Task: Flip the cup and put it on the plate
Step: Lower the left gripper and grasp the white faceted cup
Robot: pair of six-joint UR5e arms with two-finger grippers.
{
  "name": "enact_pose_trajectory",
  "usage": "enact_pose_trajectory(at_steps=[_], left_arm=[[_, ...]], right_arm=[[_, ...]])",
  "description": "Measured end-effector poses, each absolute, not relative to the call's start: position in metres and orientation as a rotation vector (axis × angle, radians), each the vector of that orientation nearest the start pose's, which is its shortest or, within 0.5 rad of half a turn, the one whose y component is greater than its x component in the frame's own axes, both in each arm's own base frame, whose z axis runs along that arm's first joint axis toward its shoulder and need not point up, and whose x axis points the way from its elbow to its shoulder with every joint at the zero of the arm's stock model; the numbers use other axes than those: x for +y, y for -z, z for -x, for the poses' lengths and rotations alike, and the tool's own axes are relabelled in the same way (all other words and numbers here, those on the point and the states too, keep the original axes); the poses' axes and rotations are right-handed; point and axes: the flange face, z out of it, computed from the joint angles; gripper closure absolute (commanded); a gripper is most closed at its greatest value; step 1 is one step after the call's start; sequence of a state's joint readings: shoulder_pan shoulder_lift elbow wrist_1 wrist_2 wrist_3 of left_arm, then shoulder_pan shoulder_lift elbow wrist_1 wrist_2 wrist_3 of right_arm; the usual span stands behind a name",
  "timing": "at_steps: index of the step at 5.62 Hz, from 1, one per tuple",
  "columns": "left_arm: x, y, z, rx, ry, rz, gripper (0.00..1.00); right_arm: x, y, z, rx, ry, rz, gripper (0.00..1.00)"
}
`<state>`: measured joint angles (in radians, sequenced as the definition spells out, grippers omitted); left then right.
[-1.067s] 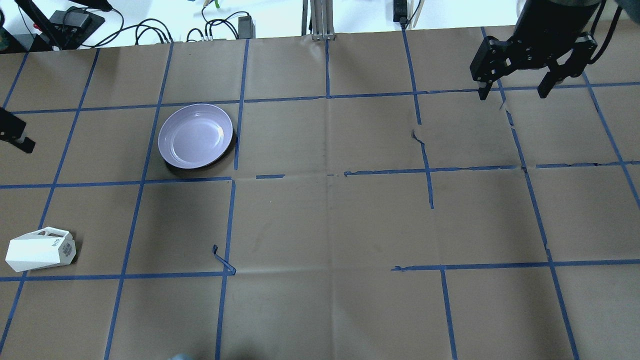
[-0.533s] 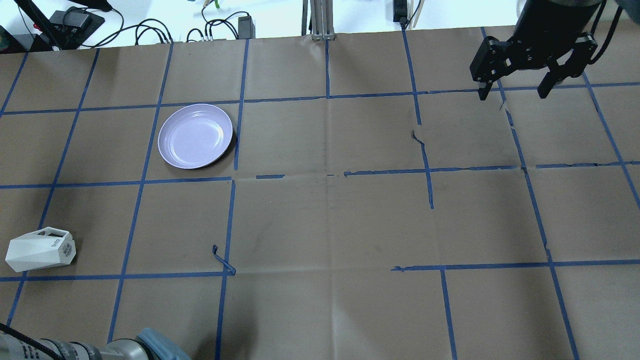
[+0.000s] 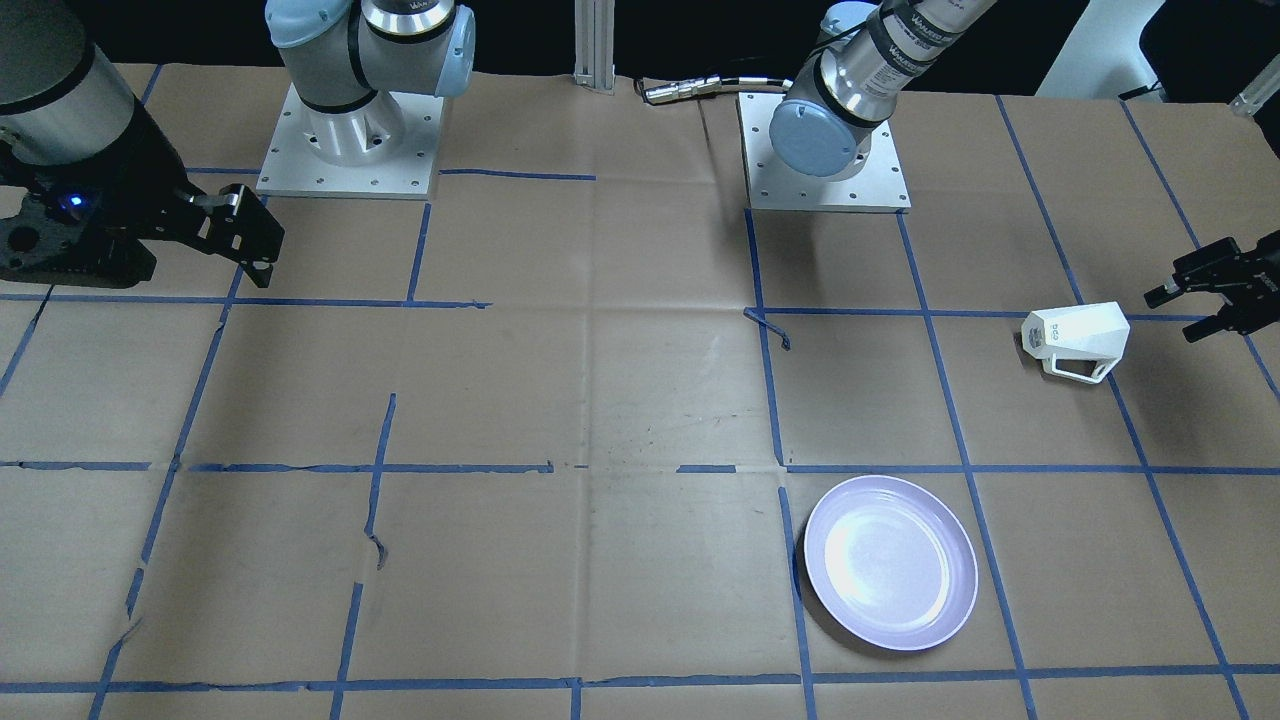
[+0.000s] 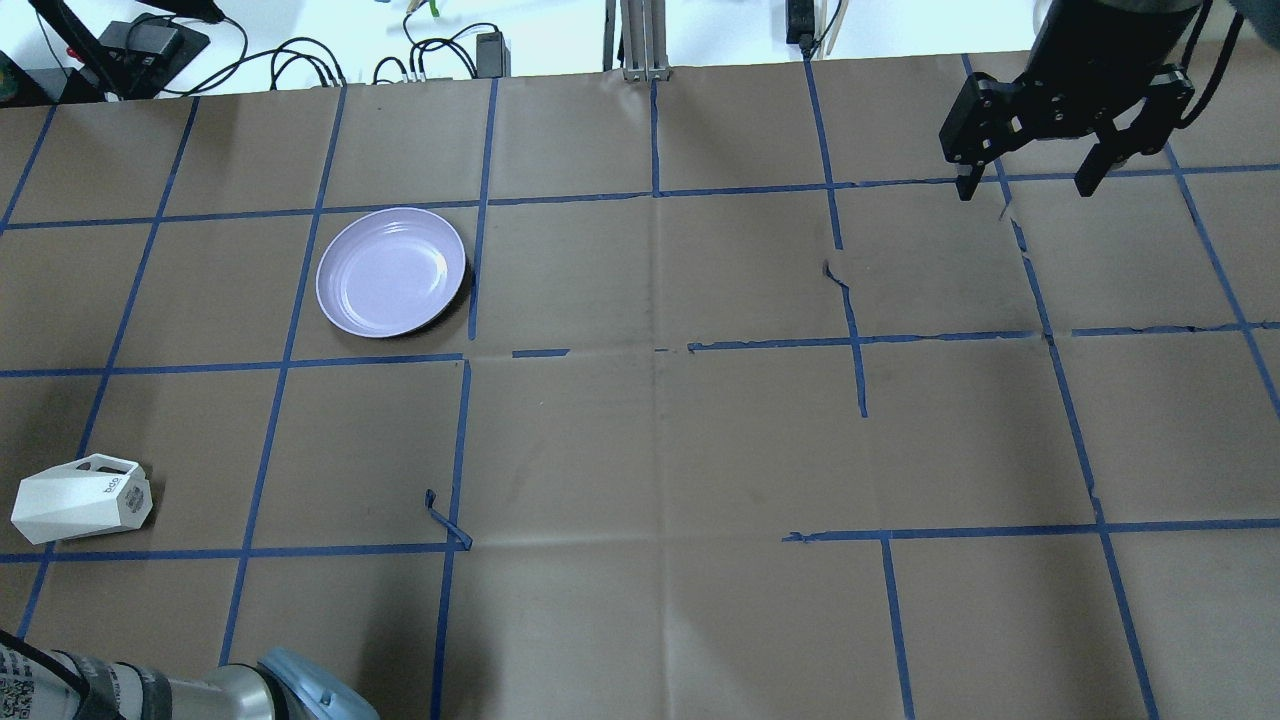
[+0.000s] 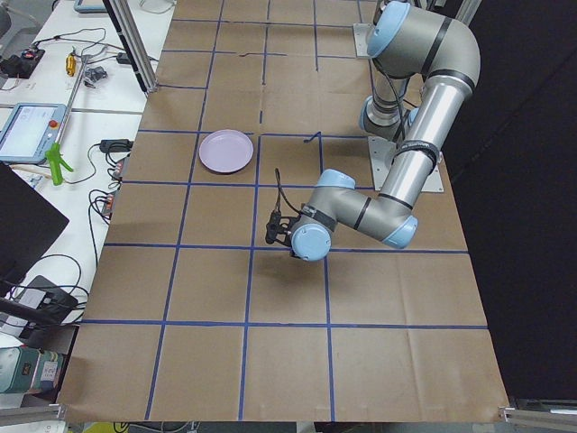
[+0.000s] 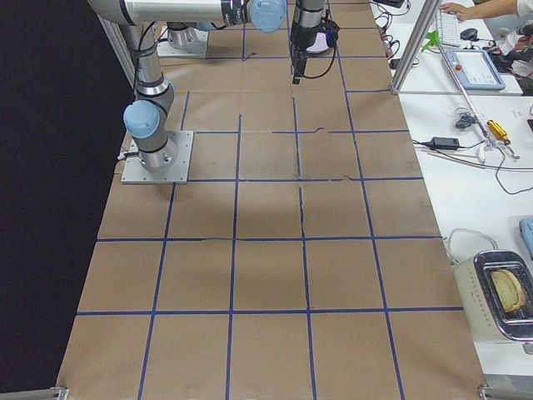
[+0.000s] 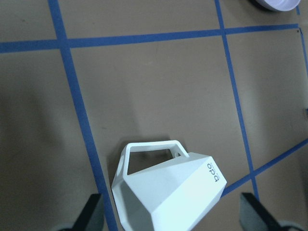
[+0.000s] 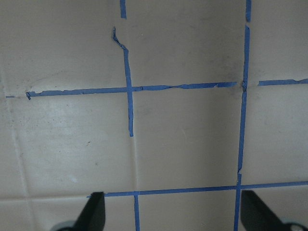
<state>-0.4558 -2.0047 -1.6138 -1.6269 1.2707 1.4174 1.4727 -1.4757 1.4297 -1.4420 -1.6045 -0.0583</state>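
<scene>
Cup [image 4: 80, 498] lies on its side at near left edge of worktop [image 4: 640, 450], handle toward far side. Plate [image 4: 391, 271] sits farther in, well apart from cup. Left gripper [image 3: 1172, 315] just beside cup, fingers spread, holding nothing. Right gripper [image 4: 1024, 188] hangs over far right, fingers spread, holding nothing.

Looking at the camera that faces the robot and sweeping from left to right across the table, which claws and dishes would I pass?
right claw → plate → cup → left claw
</scene>
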Motion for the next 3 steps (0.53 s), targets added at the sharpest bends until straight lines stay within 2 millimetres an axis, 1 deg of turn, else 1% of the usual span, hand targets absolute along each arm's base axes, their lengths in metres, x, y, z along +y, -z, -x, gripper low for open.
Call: enact_pose_trajectory(at_steps=[1, 2, 3], left_arm=[[-0.384, -0.21, -0.441, -2.46, -0.154, 0.254, 0.02], [-0.376, -0.189, -0.439, -2.387, -0.13, 0.219, 0.19], [-0.371, -0.176, -0.436, -2.332, -0.109, 0.194, 0.58]], right_arm=[[-0.533, -0.496, -0.078, 3.165, -0.135, -0.061, 0.0], [-0.533, -0.496, -0.078, 3.165, -0.135, -0.061, 0.0], [-0.533, -0.496, -0.078, 3.165, -0.135, -0.061, 0.0]])
